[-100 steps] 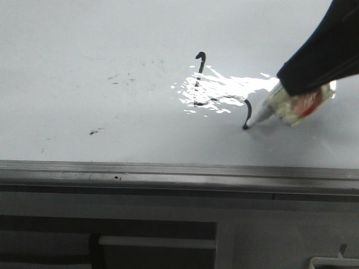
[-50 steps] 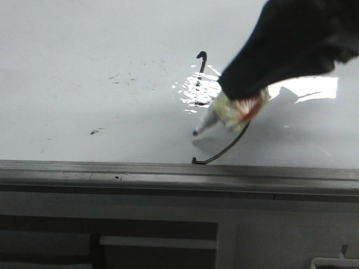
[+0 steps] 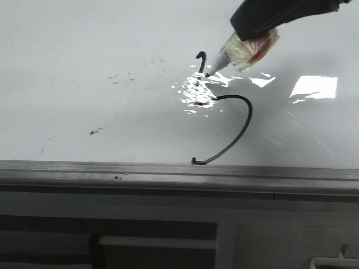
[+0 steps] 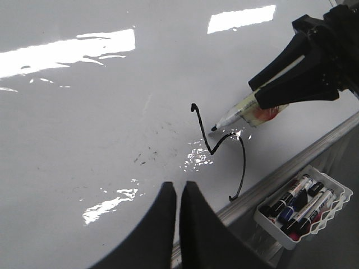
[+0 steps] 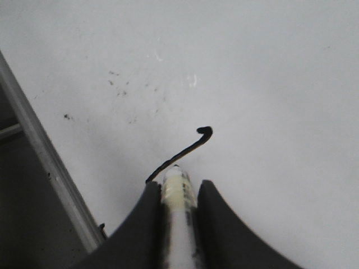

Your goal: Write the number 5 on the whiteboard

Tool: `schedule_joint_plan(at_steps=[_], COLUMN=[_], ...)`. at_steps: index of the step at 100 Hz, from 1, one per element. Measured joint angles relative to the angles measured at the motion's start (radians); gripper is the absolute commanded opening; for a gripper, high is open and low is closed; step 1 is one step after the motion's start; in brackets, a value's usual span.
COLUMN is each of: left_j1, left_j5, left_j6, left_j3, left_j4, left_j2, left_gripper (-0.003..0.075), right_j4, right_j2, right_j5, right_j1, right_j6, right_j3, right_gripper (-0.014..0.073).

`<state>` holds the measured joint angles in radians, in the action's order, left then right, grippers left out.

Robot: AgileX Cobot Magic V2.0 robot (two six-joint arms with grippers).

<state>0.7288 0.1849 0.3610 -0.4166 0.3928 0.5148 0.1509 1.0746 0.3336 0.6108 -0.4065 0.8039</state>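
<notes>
The whiteboard [image 3: 84,50] is glossy white with glare. On it is the number 5 [image 3: 247,115], a thin black line with a short hooked upright stroke and a large open curved belly that ends near the rail. My right gripper [image 3: 249,35] is shut on a marker [image 3: 241,51]. The marker's tip is just right of the upright stroke, near its top. In the right wrist view the marker [image 5: 178,207] sits between the jaws, tip beside the hooked stroke [image 5: 188,148]. My left gripper [image 4: 180,187] is shut and empty, hovering over the board in front of the figure [image 4: 242,162].
A grey metal edge rail [image 3: 168,171] runs along the board's near edge. Faint dark specks [image 3: 126,78] lie left of the figure. A white tray [image 4: 336,193] holding several markers hangs below the rail at the right.
The marker drew the belly down to the rail. It then lifted away and moved up and back to beside the top of the upright stroke. The left gripper's earlier state is not shown.
</notes>
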Motion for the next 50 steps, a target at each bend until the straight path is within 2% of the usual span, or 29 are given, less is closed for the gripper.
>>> schedule_joint_plan(at_steps=[50], left_j1=[0.000], left_j5=[0.000], left_j6=[0.000], left_j3=[0.000], left_j4=[0.002], left_j2=[0.000], left_gripper=[-0.0020], right_j4=[0.000], right_j2=[0.034], right_j5=[-0.050], right_j1=[-0.005], right_j6=[0.000], right_j3=[0.000], right_gripper=[-0.0059])
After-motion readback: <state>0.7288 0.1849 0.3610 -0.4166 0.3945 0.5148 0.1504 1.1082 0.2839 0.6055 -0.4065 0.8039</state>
